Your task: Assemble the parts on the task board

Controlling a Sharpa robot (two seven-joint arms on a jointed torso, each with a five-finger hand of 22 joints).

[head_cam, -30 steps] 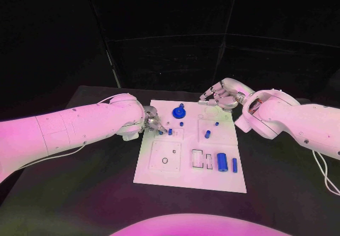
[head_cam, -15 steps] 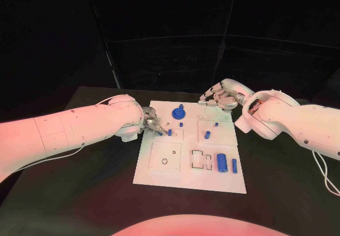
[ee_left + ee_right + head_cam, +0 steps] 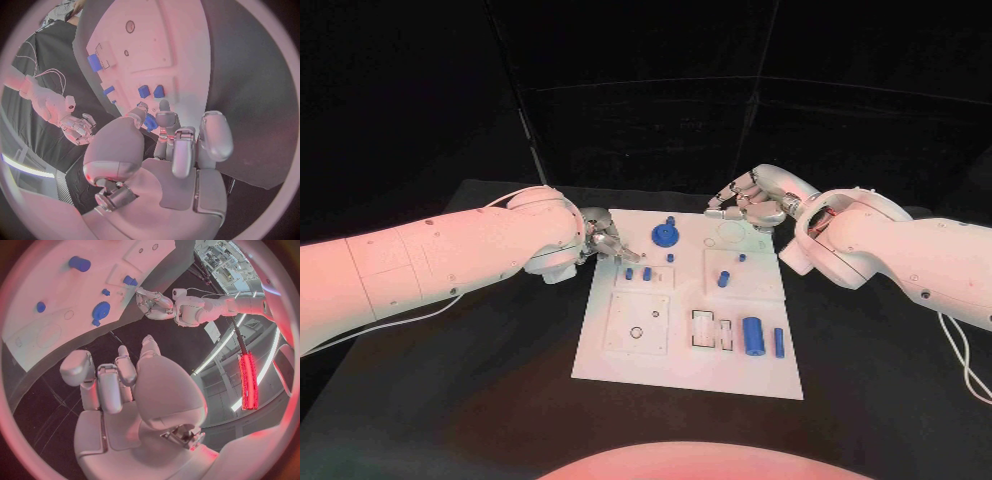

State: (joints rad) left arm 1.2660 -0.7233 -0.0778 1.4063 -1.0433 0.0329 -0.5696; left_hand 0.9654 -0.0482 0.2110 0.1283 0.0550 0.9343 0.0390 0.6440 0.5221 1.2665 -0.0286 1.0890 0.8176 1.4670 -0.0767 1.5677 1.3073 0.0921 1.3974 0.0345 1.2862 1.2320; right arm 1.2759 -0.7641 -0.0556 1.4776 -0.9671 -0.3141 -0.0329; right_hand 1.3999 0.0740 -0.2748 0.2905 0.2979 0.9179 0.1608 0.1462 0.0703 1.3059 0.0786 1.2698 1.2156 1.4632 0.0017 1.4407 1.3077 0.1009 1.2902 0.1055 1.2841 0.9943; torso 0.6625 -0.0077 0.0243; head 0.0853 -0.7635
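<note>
A white task board (image 3: 639,362) lies flat in the middle of a black tabletop (image 3: 473,400), and every place below is given relative to that board.

Starting at its left edge: your left robot hand (image 3: 606,243) hovers at the board's far left corner, fingers curled inward. The wrist view shows nothing between them, so treat it as closed and empty. Just beside its fingertips (image 3: 164,106), two short blue pegs (image 3: 639,272) stand on the board.

Moving toward the board's middle, a round blue knob (image 3: 665,233) sits near the far edge. Below it is a square recessed plate with two round holes in it.

On the board's right half, a small blue peg (image 3: 723,277) stands upright, and nearer you a thick blue cylinder (image 3: 753,333) and a thin blue pin (image 3: 777,340) lie side by side.

Your right robot hand (image 3: 747,203) hangs just past the board's far right corner, off the board, fingers loosely curled and holding nothing.

Handling, as a judgement: the parts look like hard, light plastic (stiff, smooth, likely slippery). The lying cylinder and pin may roll, so pinch each across its middle. Take the upright pegs by their sides near the top, and the knob by its rim.
</note>
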